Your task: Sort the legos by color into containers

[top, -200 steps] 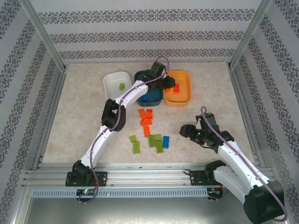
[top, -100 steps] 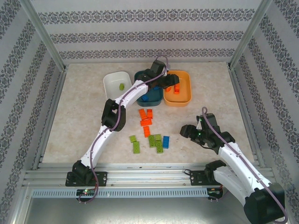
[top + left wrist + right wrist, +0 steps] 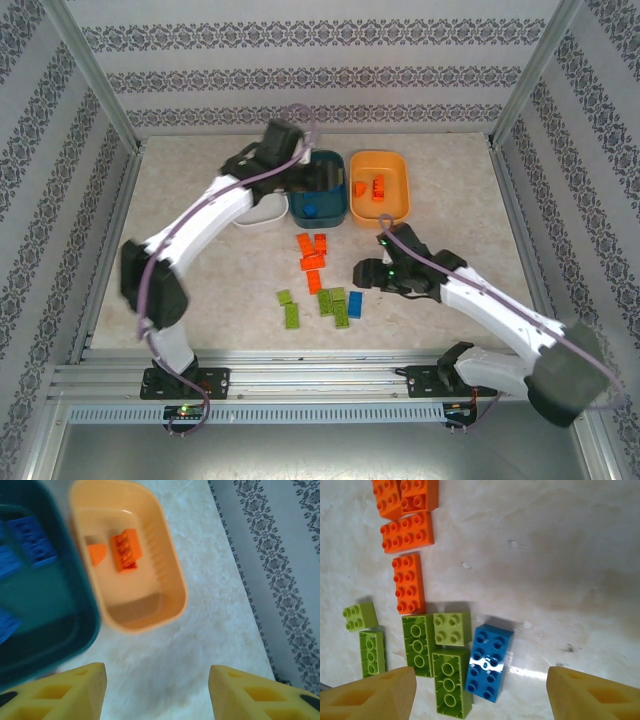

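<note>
**Lone blue brick lies between the open right fingers**

The right gripper (image 3: 362,273) hovers over the loose legos, its fingers (image 3: 370,695) spread wide with nothing in them. The blue brick (image 3: 489,662) lies just ahead of the fingertips and between them, roughly midway. Its long axis runs roughly away from the wrist, slightly tilted, so closing would probably pinch its short width. A long green brick (image 3: 451,687) lies against its flank, between it and one finger, and might get caught too.

The left gripper (image 3: 157,672), also wide and empty, hangs well apart at the containers, with the teal bowl (image 3: 55,600) and orange bowl (image 3: 175,580) ahead of its tips. The right arm is the nearer one.

Loose on the table (image 3: 580,555) are four orange bricks (image 3: 409,582), five green bricks and one blue. The orange bowl holds two orange pieces. The teal bowl holds at least two blue, though they are blurred. The white bowl (image 3: 262,217) is mostly hidden under the left arm.
</note>
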You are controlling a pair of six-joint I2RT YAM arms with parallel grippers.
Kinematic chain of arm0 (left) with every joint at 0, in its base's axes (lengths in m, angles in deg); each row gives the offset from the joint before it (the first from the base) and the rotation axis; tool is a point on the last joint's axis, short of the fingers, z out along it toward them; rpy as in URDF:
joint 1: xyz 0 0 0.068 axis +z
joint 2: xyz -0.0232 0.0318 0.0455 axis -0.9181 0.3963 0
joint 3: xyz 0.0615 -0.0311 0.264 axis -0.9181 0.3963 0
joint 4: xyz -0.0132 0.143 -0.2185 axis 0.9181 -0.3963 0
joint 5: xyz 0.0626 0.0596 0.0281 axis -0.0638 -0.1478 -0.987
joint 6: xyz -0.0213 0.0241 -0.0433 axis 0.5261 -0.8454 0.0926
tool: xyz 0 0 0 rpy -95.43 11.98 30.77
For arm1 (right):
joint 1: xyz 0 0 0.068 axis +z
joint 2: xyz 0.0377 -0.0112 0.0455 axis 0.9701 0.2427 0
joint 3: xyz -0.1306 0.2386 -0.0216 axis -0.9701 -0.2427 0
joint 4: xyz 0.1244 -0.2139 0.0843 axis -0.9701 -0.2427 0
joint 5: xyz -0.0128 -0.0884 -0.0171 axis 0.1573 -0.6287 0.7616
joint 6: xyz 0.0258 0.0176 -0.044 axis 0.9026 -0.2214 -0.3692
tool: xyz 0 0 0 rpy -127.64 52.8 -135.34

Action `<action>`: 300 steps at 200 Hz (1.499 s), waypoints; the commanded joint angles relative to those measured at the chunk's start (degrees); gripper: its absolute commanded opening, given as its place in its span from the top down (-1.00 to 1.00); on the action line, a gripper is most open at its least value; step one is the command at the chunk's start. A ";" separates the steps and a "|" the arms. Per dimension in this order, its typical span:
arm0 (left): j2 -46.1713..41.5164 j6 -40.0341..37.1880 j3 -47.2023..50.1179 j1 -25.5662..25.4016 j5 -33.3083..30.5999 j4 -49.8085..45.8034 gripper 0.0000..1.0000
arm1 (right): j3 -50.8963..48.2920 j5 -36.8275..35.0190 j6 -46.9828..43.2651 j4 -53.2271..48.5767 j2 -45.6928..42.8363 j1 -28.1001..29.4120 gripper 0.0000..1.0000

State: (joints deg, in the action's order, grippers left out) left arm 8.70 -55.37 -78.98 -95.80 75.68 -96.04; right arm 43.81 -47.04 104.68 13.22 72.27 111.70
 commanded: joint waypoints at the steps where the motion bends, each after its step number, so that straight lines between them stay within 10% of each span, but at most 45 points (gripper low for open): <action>1: -8.81 -1.97 15.26 3.52 -4.45 -0.04 -0.14 | 6.05 -3.34 -2.87 0.39 7.55 3.17 -0.40; 114: -43.22 1.43 46.54 7.44 -9.36 -9.05 -0.23 | 33.43 -6.81 -9.73 -8.53 42.34 13.25 -0.39; 300: -49.92 0.83 51.03 9.40 -8.84 -12.68 -0.25 | 39.67 -8.35 -7.58 -9.13 52.16 14.94 0.20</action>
State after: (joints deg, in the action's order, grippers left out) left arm -40.32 -53.67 -28.08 -87.41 67.16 -106.27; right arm 82.94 -56.97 96.22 2.31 123.04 125.36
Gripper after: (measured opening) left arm 0.622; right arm 0.416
